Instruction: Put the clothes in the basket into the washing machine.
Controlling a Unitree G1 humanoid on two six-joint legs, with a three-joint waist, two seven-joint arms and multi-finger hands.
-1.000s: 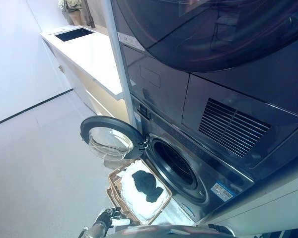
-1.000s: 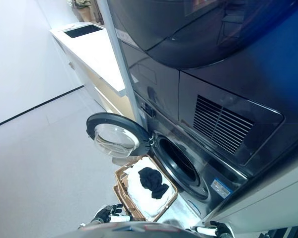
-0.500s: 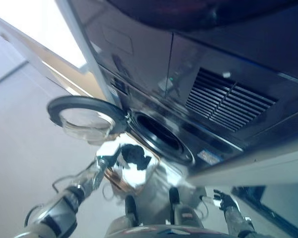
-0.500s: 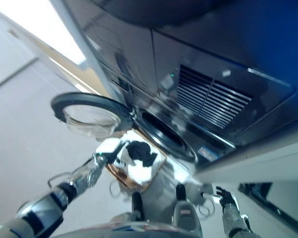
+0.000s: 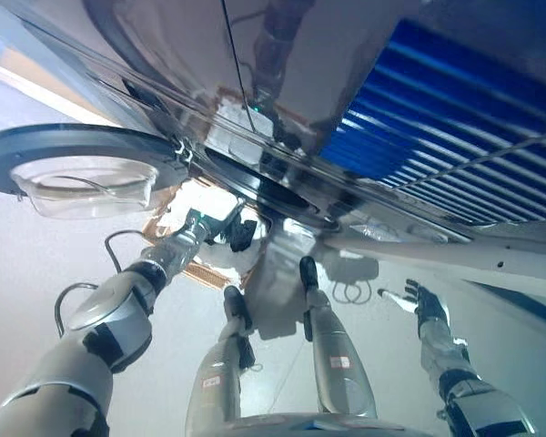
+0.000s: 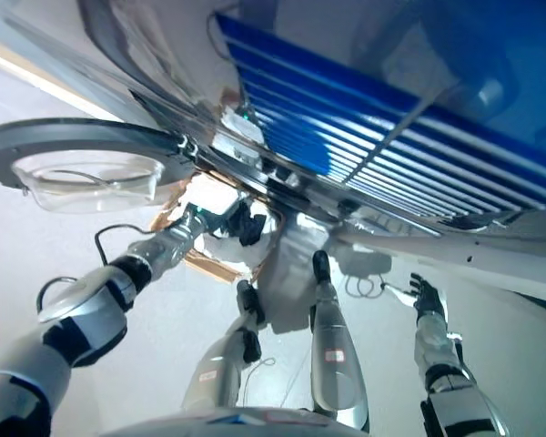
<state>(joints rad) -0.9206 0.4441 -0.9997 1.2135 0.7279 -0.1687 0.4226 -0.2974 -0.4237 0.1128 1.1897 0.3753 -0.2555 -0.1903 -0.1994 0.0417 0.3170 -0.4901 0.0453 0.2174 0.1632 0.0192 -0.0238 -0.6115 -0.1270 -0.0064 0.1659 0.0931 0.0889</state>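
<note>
left hand (image 6: 220, 217) over the basket (image 6: 209, 264) – fingers unclear; right hand (image 6: 427, 299) fingers spread above pale floor (image 6: 64, 250).

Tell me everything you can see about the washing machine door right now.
The washing machine door is round, with a dark grey outer ring and a clear, bulging window that looks like glass or plastic. It stands swung fully open, to the left of the drum opening, joined at a hinge on its right edge. Neither hand touches it.
</note>
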